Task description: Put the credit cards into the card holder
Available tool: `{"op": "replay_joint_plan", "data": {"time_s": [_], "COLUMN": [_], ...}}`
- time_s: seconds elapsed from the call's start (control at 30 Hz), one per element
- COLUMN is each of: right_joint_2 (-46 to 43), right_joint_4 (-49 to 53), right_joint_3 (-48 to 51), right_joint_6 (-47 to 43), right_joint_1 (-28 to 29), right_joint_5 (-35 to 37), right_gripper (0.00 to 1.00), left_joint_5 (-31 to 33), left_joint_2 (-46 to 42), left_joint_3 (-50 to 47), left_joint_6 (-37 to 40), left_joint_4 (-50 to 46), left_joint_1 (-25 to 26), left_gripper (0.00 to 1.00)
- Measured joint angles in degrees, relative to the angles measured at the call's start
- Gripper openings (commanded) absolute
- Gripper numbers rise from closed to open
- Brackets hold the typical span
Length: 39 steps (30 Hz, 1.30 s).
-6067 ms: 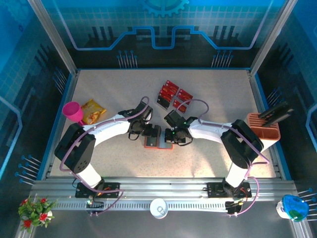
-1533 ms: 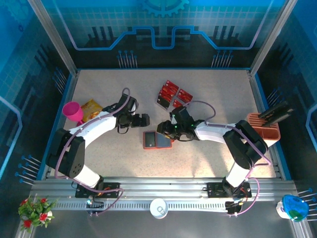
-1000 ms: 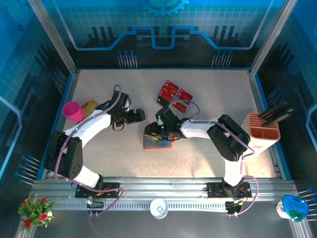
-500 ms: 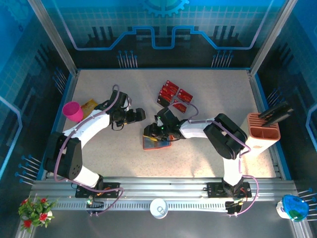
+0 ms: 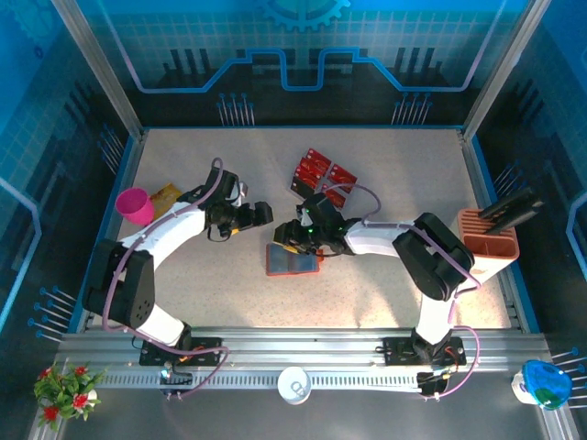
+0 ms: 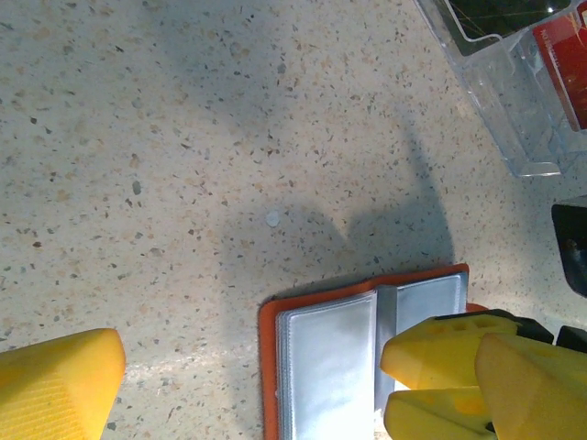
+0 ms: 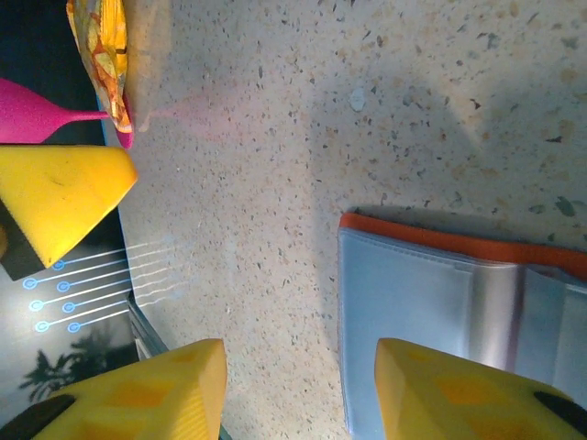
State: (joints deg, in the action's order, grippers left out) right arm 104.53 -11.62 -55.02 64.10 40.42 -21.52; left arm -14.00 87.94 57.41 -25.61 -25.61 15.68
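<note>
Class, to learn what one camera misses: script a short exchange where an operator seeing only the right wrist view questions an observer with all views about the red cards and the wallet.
Operator: Where are the cards?
Observer: The small glossy red cards lie clustered in a clear plastic tray on the speckled table, beyond the open orange-red wallet with grey pockets.
Operator: Does the left arm hold one?
Observer: No, the left arm's fingers stand wide apart, empty.
Operator: Anything at the right edge?
Observer: A tall orange slotted plastic rack stands there.
</note>
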Motion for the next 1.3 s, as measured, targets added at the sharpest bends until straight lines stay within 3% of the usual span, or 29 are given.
{"op": "replay_joint_plan", "data": {"time_s": [0.2, 0.33, 0.6, 0.87, 1.07, 1.3], "right_joint_2": [-3.65, -8.81, -11.19, -0.09, 9.29, 16.39], "right_joint_4": [1.01, 8.37, 32.72, 53.64, 64.37, 71.58], "right_joint_3": [2.75, 1.53, -20.17, -44.15, -52.78, -59.28], "right_joint_6": [-0.31, -4.37, -20.35, -37.0, -44.98, -51.34], "right_joint_1": [-2.6, -7.87, -18.03, -18.62, -17.55, -14.34], "right_joint_5": [0.0, 0.57, 6.01, 14.58, 21.24, 28.65], "right_gripper": [0.47, 0.47, 0.47, 0.42, 0.33, 0.33], "left_joint_5": [-0.42, -0.42, -0.13, 1.88, 3.39, 3.85], "left_joint_2": [0.31, 0.31, 0.31, 0.31, 0.31, 0.76], "left_joint_3": [0.0, 0.0, 0.0, 0.0, 0.31, 1.11], "left_joint_6": [0.0, 0.0, -0.68, -2.6, -2.95, -2.95], "left_joint_4": [-0.04, -0.07, -0.02, 0.04, 0.2, 0.13], "left_joint_1": [1.53, 3.17, 4.33, 4.33, 4.33, 4.33], "left_gripper": [0.99, 0.99, 0.99, 0.99, 0.99, 0.99]}}
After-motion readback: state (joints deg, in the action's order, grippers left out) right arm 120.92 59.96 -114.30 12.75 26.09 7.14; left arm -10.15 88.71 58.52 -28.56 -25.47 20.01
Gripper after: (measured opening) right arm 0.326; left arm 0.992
